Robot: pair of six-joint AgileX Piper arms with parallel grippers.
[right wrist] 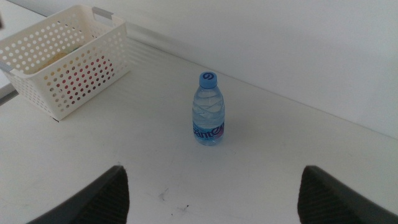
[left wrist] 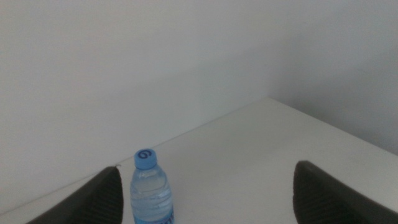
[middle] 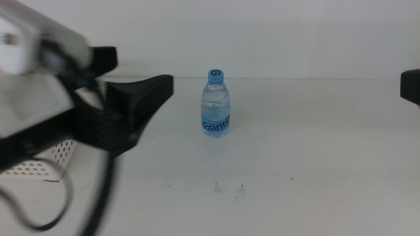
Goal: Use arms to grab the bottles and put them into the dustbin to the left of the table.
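While the water bottle (middle: pixel 215 103) is standing upright on the white counter (middle: pixel 315 151), the left gripper (middle: pixel 141 98) is hovering beside it — fingers (left wrist: pixel 93 199) released, grasping nothing. Off to the side, the dustbin (right wrist: pixel 62 59) is showing red and yellow shapes through its perforations. The right gripper (right wrist: pixel 211 193) is waiting well apart — fingers spread.

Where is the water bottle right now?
The water bottle stands upright mid-table in the middle view, just right of the left tool, away from the dustbin.
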